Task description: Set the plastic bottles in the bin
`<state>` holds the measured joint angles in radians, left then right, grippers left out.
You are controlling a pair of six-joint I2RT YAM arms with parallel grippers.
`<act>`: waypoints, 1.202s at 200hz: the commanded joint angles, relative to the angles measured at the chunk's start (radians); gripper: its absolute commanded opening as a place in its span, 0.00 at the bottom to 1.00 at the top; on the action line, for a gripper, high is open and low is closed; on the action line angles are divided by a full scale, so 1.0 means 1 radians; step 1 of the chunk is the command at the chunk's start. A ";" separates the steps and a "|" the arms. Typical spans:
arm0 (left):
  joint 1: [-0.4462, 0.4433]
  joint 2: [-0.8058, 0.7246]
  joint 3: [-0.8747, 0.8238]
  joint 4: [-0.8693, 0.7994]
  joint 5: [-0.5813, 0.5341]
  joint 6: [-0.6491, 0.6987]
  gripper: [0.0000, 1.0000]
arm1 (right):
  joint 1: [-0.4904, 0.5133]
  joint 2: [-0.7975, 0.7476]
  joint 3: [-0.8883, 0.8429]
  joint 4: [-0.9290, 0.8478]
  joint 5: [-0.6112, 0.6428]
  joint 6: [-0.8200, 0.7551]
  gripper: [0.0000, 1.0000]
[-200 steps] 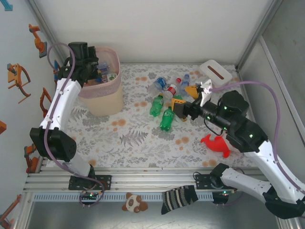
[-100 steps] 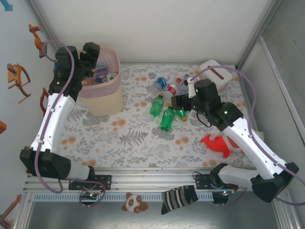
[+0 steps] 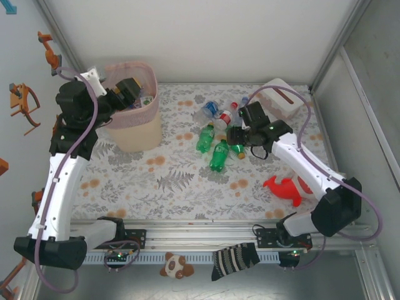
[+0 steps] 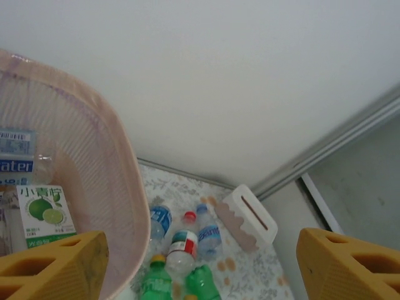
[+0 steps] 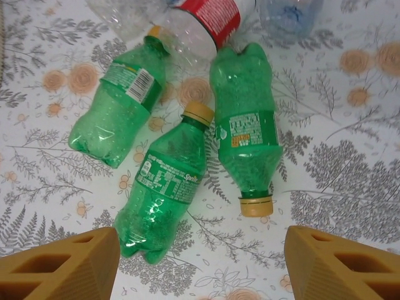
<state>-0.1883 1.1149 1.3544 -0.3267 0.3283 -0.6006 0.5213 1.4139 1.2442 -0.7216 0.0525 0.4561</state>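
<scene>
At the table's [image 3: 181,187] middle, the right gripper [image 5: 200,259] hovers, jaws apart, above three green plastic bottles [image 5: 165,181] and would best centre on one before closing; at the far left corner, the left gripper [image 3: 128,91] hangs spread and empty over the bin [image 3: 136,132].

Tally time on the desk [image 3: 175,181]! Green bottles [image 5: 165,184]: three, lying at ten o'clock, centre and one o'clock in the right wrist view. Clear ones beyond them: three, namely a blue-labelled bottle [image 4: 160,220], a red-labelled bottle [image 4: 183,242] and a blue-capped bottle [image 4: 209,234]. One bin [image 3: 139,134] at eleven o'clock; inside, two labels show, a water-labelled bottle [image 4: 19,165] and a lime-labelled pack [image 4: 44,212], the rest uncountable. One tissue box [image 3: 282,94] at one o'clock. One red toy figure [image 3: 284,187] at four. One striped sock [image 3: 234,259] and one plush toy [image 3: 176,265] at six.
</scene>
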 commanded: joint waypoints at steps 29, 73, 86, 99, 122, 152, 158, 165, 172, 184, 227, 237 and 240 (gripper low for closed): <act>0.003 -0.091 -0.078 -0.086 0.047 0.109 0.78 | 0.114 0.074 -0.070 0.091 0.106 0.317 0.72; 0.003 -0.124 -0.094 -0.117 0.039 0.115 0.83 | 0.208 0.196 -0.085 0.152 0.191 0.493 0.80; 0.003 -0.128 -0.096 -0.122 0.042 0.113 0.83 | 0.219 0.229 -0.094 0.177 0.186 0.517 0.81; 0.004 -0.130 -0.099 -0.121 0.045 0.109 0.83 | 0.228 0.261 -0.098 0.195 0.181 0.538 0.82; 0.003 -0.134 -0.106 -0.113 0.046 0.097 0.82 | 0.236 0.305 -0.115 0.222 0.173 0.563 0.82; 0.003 -0.135 -0.116 -0.106 0.049 0.084 0.82 | 0.237 0.358 -0.140 0.264 0.150 0.576 0.81; 0.003 -0.134 -0.118 -0.105 0.050 0.082 0.82 | 0.237 0.370 -0.142 0.269 0.147 0.577 0.81; 0.003 -0.135 -0.120 -0.104 0.051 0.077 0.82 | 0.237 0.378 -0.147 0.275 0.146 0.579 0.81; 0.003 -0.134 -0.121 -0.104 0.051 0.074 0.82 | 0.237 0.385 -0.149 0.280 0.144 0.581 0.80; 0.003 -0.135 -0.124 -0.101 0.052 0.071 0.82 | 0.237 0.394 -0.153 0.287 0.141 0.582 0.79; 0.002 -0.136 -0.128 -0.094 0.054 0.063 0.82 | 0.237 0.396 -0.166 0.293 0.145 0.581 0.73; 0.001 -0.136 -0.126 -0.093 0.054 0.061 0.82 | 0.238 0.394 -0.169 0.293 0.144 0.580 0.72; 0.001 -0.136 -0.126 -0.092 0.054 0.061 0.82 | 0.237 0.392 -0.169 0.292 0.143 0.582 0.71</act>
<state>-0.1883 0.9947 1.2350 -0.4351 0.3614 -0.5270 0.7509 1.8084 1.0882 -0.4351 0.1734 1.0149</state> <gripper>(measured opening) 0.818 0.727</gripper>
